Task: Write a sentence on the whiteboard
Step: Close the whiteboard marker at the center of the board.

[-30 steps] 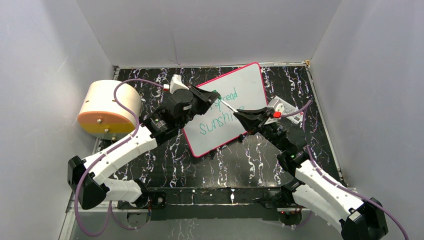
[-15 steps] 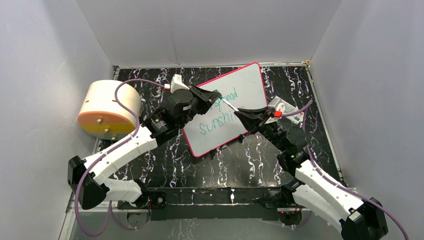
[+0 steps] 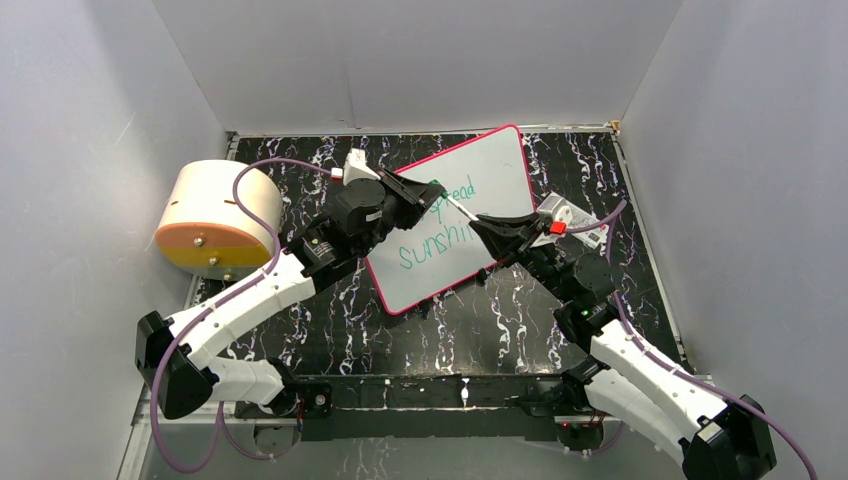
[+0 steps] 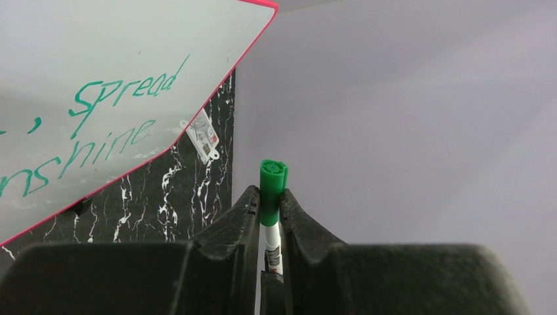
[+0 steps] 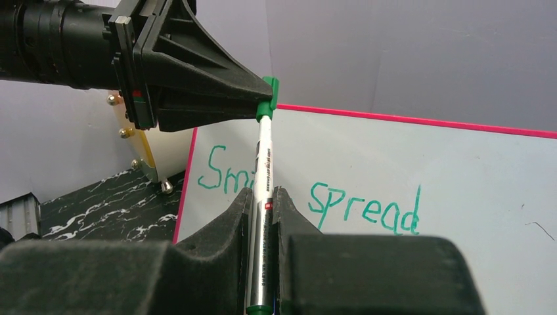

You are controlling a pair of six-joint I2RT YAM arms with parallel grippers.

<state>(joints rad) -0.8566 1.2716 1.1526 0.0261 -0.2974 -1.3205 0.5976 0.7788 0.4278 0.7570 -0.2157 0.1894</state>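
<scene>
left gripper (image 4: pixel 270 197) clamps the green cap (image 5: pixel 266 98) at its fingertips. right gripper (image 5: pixel 263 197) pinches the marker (image 5: pixel 265 157) barrel, with the whiteboard (image 5: pixel 460 170) beyond both.

The left hand (image 3: pixel 433 190) and right hand (image 3: pixel 478 222), sharing the marker (image 3: pixel 456 207), have crept slightly toward the far corner of the whiteboard (image 3: pixel 497 160); the right hand seemingly hides more of the sentence (image 3: pixel 428 247).

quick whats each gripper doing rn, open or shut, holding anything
Left gripper: closed on the green cap.
Right gripper: closed on the white marker barrel.
</scene>
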